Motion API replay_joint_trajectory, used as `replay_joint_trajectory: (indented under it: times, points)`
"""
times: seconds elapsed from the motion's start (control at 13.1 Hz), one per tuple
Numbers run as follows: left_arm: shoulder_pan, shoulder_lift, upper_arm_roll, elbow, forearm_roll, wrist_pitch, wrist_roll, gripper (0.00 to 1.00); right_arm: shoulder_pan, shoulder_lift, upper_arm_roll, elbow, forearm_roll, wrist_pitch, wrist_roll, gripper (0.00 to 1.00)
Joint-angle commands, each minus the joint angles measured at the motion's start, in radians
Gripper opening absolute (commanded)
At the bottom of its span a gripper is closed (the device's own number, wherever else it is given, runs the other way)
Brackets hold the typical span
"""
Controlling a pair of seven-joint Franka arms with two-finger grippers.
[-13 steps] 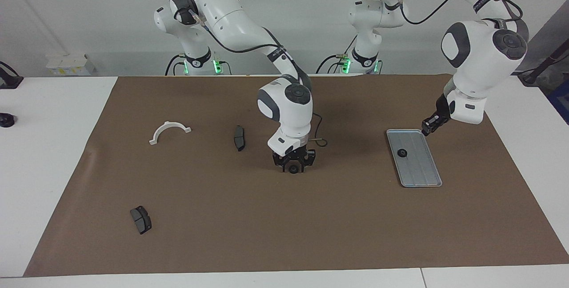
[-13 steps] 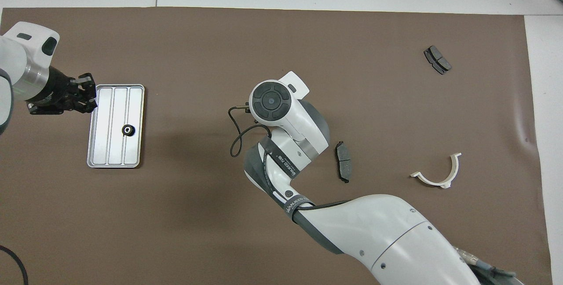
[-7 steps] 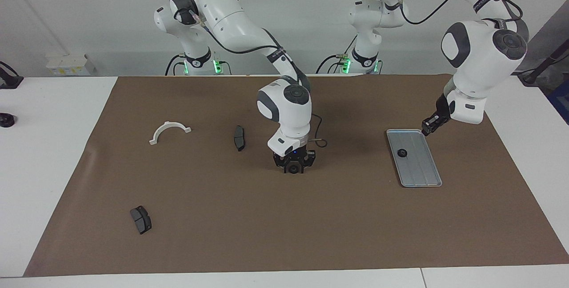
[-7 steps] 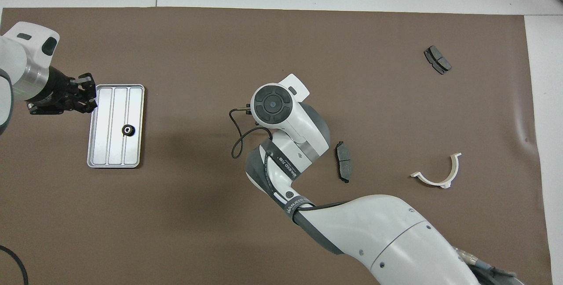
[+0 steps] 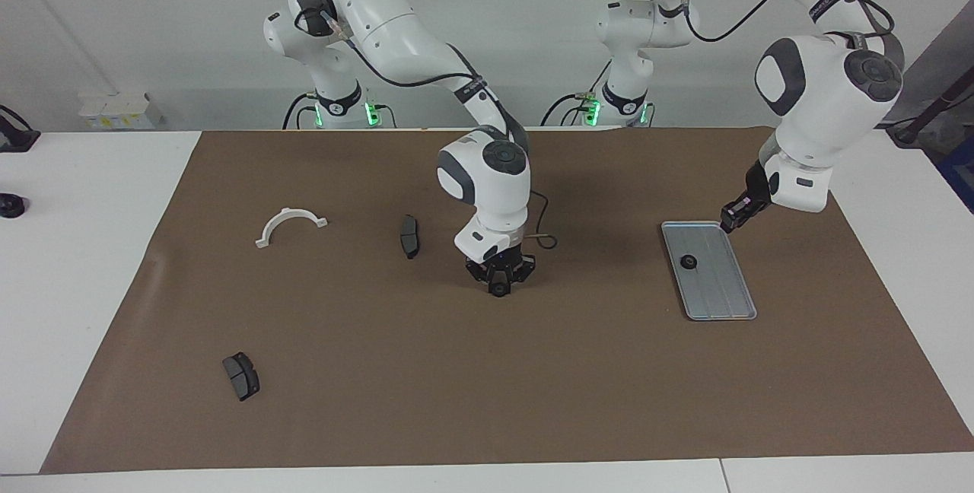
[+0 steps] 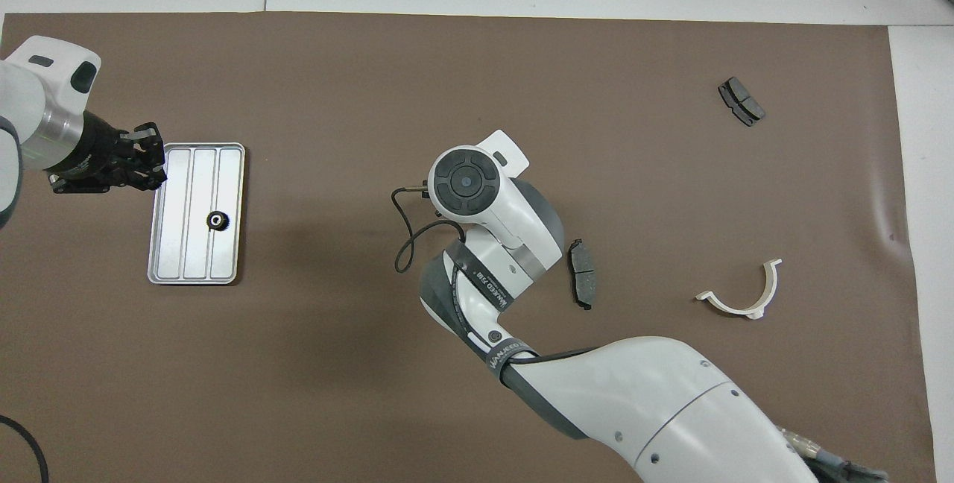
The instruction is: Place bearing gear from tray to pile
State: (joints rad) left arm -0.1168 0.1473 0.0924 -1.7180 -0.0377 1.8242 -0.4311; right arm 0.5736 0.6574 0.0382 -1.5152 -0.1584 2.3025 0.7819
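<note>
A small black bearing gear [image 5: 689,262] [image 6: 217,221] lies on the silver ridged tray [image 5: 723,297] [image 6: 182,248] toward the left arm's end of the mat. My left gripper [image 5: 732,221] [image 6: 153,170] is shut and hangs just off the tray's corner nearest the robots, holding nothing. Mid-mat, my right gripper [image 5: 500,286] points straight down. Its fingers are drawn in on a second small dark bearing gear [image 5: 500,291] right at the mat's surface. In the overhead view the right wrist hides that gripper and gear. No pile is in view.
A dark brake pad [image 5: 409,236] [image 6: 582,283] lies beside the right gripper. A white half-ring [image 5: 290,224] [image 6: 745,297] and another brake pad [image 5: 241,376] [image 6: 741,101] lie toward the right arm's end. A thin cable [image 5: 542,238] loops off the right wrist.
The right gripper's fingers have closed in on the gear between them, and its wrist has sunk slightly. The left arm, the tray and its gear have not moved.
</note>
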Motion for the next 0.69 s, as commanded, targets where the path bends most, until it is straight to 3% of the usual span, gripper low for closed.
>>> replay_joint_trajectory:
  times: [0.0,0.15,0.38,0.61]
  points:
    - [-0.009,-0.011,0.007,-0.015,-0.016,0.021,0.006,0.0,-0.003,-0.015,0.005,-0.036,-0.003,0.018,0.03,0.14]
    - [-0.032,-0.009,0.007,-0.011,-0.024,0.026,-0.004,0.0,-0.027,-0.013,0.002,-0.014,-0.003,0.015,0.017,0.0]
    - [-0.139,-0.011,0.007,-0.04,-0.044,0.122,-0.137,0.0,-0.128,-0.013,0.002,0.01,-0.003,0.005,-0.093,0.0]
    - [-0.318,-0.023,0.007,-0.158,-0.045,0.358,-0.444,0.0,-0.248,-0.059,0.005,0.023,-0.001,-0.063,-0.249,0.0]
